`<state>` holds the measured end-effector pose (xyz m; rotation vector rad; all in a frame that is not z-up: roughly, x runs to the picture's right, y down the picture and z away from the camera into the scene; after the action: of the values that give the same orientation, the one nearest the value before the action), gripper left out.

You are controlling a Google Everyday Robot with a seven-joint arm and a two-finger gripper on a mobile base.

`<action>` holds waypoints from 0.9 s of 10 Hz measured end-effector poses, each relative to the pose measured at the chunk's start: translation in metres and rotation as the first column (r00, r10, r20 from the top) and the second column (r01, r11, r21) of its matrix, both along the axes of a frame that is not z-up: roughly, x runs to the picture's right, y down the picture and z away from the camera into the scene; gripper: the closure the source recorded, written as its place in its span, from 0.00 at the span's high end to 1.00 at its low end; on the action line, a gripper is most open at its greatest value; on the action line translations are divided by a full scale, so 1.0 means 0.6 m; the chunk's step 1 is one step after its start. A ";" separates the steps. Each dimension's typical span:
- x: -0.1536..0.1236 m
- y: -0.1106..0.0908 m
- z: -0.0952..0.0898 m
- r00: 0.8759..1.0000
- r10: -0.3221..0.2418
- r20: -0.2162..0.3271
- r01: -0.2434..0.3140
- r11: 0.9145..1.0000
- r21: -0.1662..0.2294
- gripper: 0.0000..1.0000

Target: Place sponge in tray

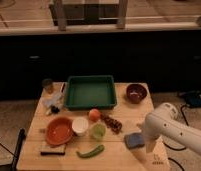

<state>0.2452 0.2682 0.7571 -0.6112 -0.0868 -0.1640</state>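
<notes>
Since the sponge [134,141] lies on the wooden table [119,161] near its front right corner, well apart from the tray [90,106], the step in hand looks like the reach and grasp, with the carry not yet begun; the white arm comes in from the right and its gripper [146,142] sits low, just beside the sponge's right edge, possibly touching it; I cannot tell whether the tool is spread, closed or pinching the block, because the arm's own casing covers that end. The tray stands at the back centre of the table, its floor bare; between it and the sponge lie 1 orange fruit [94,114], a dark cluster of small items [112,123] and 1 green cup [98,131]. The next move, as I judge it, calls for a firm hold across the soft block and a lift high enough to pass over those things and the tray's raised rim; then comes a travel back and left before release over the tray's floor.
</notes>
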 end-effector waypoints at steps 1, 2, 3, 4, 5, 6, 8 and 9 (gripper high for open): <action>-0.002 0.006 0.006 1.000 0.003 0.007 -0.003 1.000 -0.003 0.80; -0.003 0.010 0.012 1.000 0.003 0.011 -0.003 1.000 -0.003 0.80; -0.003 0.012 0.015 1.000 0.004 0.014 -0.004 1.000 -0.003 0.80; -0.001 0.012 0.016 1.000 0.003 0.015 -0.003 1.000 -0.002 0.80; -0.002 0.014 0.019 1.000 0.002 0.020 -0.002 1.000 -0.004 0.80; -0.003 0.016 0.021 1.000 0.004 0.025 -0.004 1.000 -0.007 0.80; -0.008 0.019 0.028 0.999 0.014 0.034 -0.014 1.000 -0.010 0.80; -0.007 0.021 0.029 0.999 0.017 0.035 -0.017 1.000 -0.012 0.80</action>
<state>0.2411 0.2805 0.7746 -0.6191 -0.1268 -0.1576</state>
